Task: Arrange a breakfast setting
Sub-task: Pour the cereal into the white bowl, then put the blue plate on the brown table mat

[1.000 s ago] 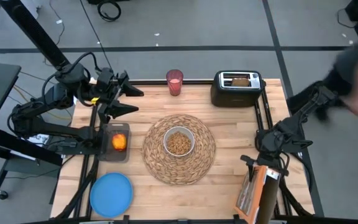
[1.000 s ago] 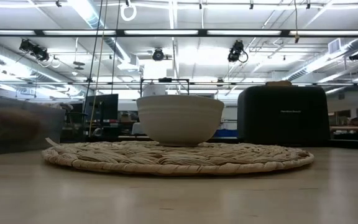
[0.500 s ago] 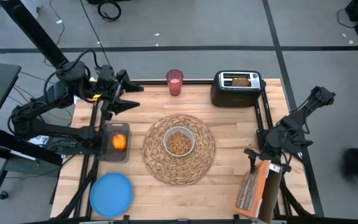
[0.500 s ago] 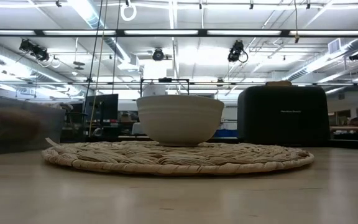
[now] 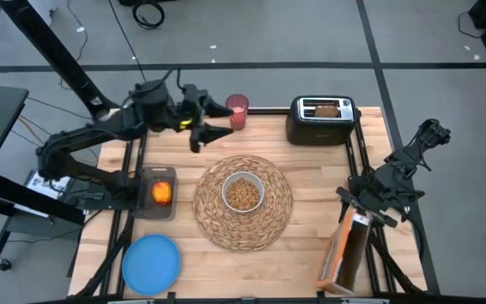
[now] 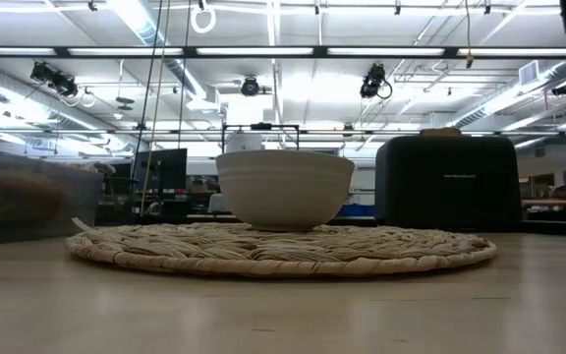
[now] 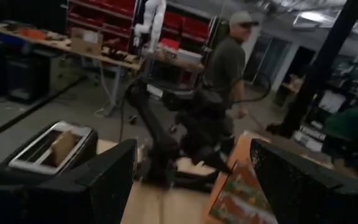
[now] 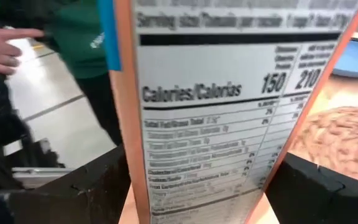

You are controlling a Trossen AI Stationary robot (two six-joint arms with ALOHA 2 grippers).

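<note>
The small white bowl [image 5: 243, 194] holds cereal and sits on the round woven placemat [image 5: 243, 203] at the table's middle. The pink cup [image 5: 237, 111] stands at the far edge. My left gripper [image 5: 224, 121] is open just left of the cup and holds nothing. The orange fruit [image 5: 160, 192] lies in a grey container. The blue plate [image 5: 151, 262] lies at the near left. The toast slice [image 5: 327, 108] stands in the black toaster. My right gripper [image 5: 355, 208] is at the orange cereal box [image 5: 344, 253]. The spoon is out of view. My right gripper has the cereal box between its two fingers, one on each broad side, with the nutrition panel [image 8: 210, 124] facing the wrist camera. The fingers [image 8: 86, 193] come from the table's far right, slanting down, at the box's upper end [image 5: 357, 221]. The box stands tilted near the table's right near corner.
The black toaster [image 5: 321, 120] stands at the far right, and the low view shows it behind the mat [image 6: 448, 182]. The grey container [image 5: 157, 192] stands left of the mat. A person [image 7: 229, 62] stands beyond the table's right side.
My left gripper has swung from the far left corner toward the table's right along the far edge, up to the pink cup. The cereal box now stands more upright in my right gripper. A person at the far right has left the high view.
</note>
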